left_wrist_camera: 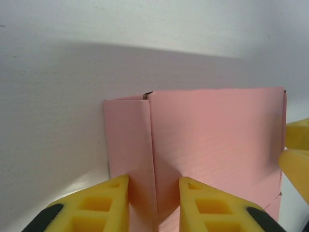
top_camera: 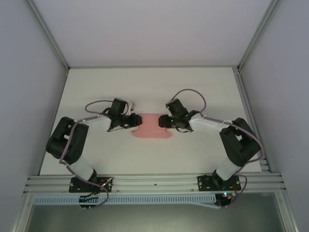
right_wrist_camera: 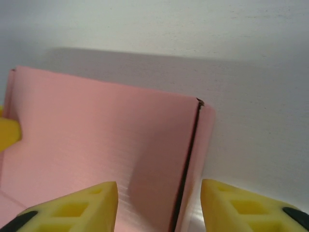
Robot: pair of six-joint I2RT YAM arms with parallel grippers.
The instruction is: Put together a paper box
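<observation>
I was partway through the folding step. The paper box (top_camera: 150,126) lay low on the middle of the white table (top_camera: 145,87), and I had one arm at each of its ends. My left gripper (left_wrist_camera: 153,182) sat over the left end, its yellow fingers (left_wrist_camera: 99,205) a modest gap apart. They straddled the crease where the narrow side flap (left_wrist_camera: 128,140) meets the main panel. From the wrist view I judged nothing was pinched between them, though I could not tell whether the tips pressed down on the card. My right gripper (right_wrist_camera: 158,186) sat over the other end with its fingers spread wider. The dark seam of the right-hand side flap (right_wrist_camera: 205,145) ran up between them, and neither finger was on the card's edge. Both end flaps looked creased but not yet tucked, so I took the box as partly formed, with its ends left to close. The next move, as I read it, called for holding the panel steady at one end. The other gripper would then have to close on its flap near the crease and turn it inward without buckling the thin card.
</observation>
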